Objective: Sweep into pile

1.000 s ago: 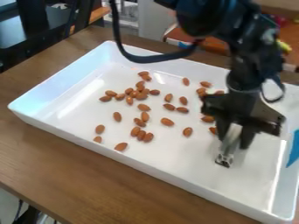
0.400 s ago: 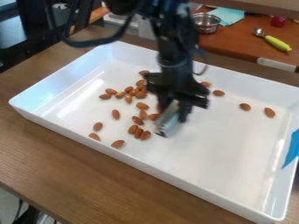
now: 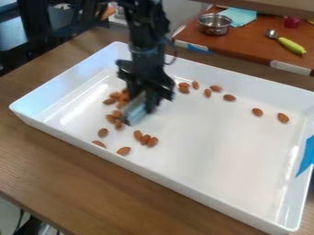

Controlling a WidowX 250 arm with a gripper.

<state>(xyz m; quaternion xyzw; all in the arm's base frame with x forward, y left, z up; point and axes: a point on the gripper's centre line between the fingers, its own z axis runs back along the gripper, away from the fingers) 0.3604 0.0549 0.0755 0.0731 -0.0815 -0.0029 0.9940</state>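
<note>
The black gripper (image 3: 145,97) hangs over the left half of the white tray (image 3: 208,142), shut on a flat silvery sweeping tool (image 3: 135,110) that tilts down to the tray floor. Bunched against the tool's left side are several almonds (image 3: 109,101), partly hidden by it and the gripper. Three almonds (image 3: 145,139) lie together in front of the tool, with more almonds (image 3: 124,151) scattered toward the tray's front left wall. Along the back, loose almonds (image 3: 229,97) stretch to the right, two of them (image 3: 283,118) near the right wall.
Raised walls surround the tray on a brown wooden table (image 3: 80,176). Blue tape (image 3: 305,156) marks its right wall. Behind stand a metal bowl (image 3: 215,25), a teal cloth (image 3: 239,16) and a green-handled spoon (image 3: 290,45) on an orange-brown surface.
The gripper has swept left across the tray with the tool. Almonds from the middle have shifted left into a tighter bunch, while several near the back stand uncovered behind it.
</note>
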